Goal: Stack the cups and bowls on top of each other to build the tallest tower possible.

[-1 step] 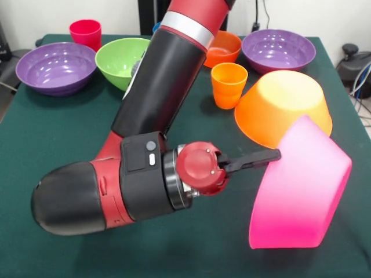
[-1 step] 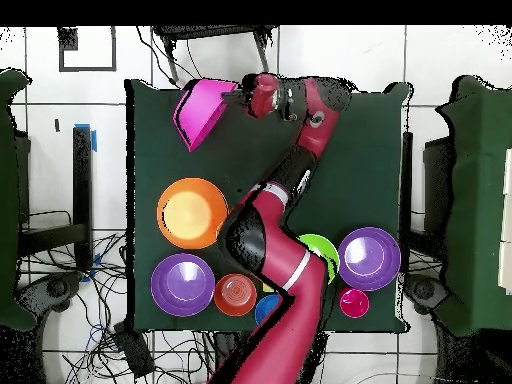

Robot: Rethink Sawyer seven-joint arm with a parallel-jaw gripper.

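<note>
My gripper point(image 1: 272, 156) points sideways and is shut on the rim of the large pink bowl point(image 1: 301, 191), which hangs tilted near the table's front right. From above, the gripper point(image 2: 236, 97) and the pink bowl point(image 2: 200, 110) lie near the table's top edge. I cannot tell whether the bowl's lower edge touches the cloth. Just behind it the large orange bowl point(image 1: 284, 107) sits upside down. An orange cup point(image 1: 229, 84) stands upright beside that. A red cup point(image 1: 85, 33) stands at the far left.
Along the far side stand a purple bowl point(image 1: 56, 66), a green bowl point(image 1: 122, 61), a small orange-red bowl point(image 1: 223, 47) and a second purple bowl point(image 1: 278, 50). A blue bowl point(image 2: 268, 310) peeks out beside the arm. My arm's elbow point(image 1: 75, 197) hangs low over the front left.
</note>
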